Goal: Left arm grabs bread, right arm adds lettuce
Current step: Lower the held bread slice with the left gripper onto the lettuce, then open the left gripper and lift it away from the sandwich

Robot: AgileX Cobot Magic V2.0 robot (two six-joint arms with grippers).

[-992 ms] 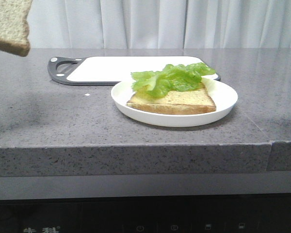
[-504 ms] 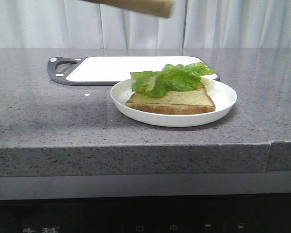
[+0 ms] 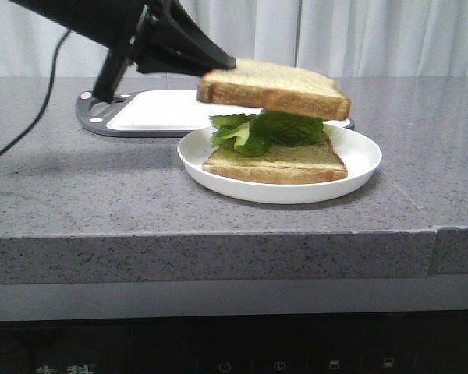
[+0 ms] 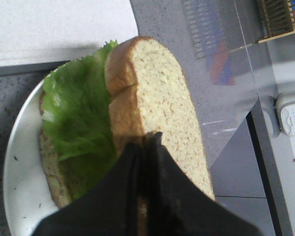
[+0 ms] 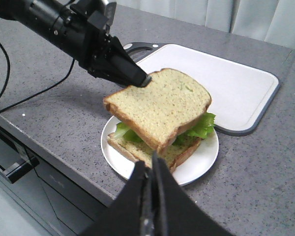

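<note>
My left gripper (image 3: 221,62) is shut on one edge of a tan, speckled bread slice (image 3: 277,88). It holds the slice nearly flat, just above the green ruffled lettuce (image 3: 253,129). The lettuce lies on a second bread slice (image 3: 277,164) in a white plate (image 3: 363,164). In the left wrist view, the gripper (image 4: 145,142) pinches the held bread (image 4: 157,93) over the lettuce (image 4: 78,113). My right gripper (image 5: 150,160) is shut with nothing in it, near the counter's front edge and short of the plate (image 5: 199,164). It does not show in the front view.
A white cutting board (image 3: 164,109) with a dark grey rim and handle lies behind the plate on the grey stone counter (image 3: 78,195). The left arm's cable (image 3: 31,109) hangs over the counter's left side. The counter's front edge drops off close to the plate.
The held bread has come from the upper left, across the top of the view, down over the plate. The left arm is now in the front view. Plate and lettuce have not moved.
</note>
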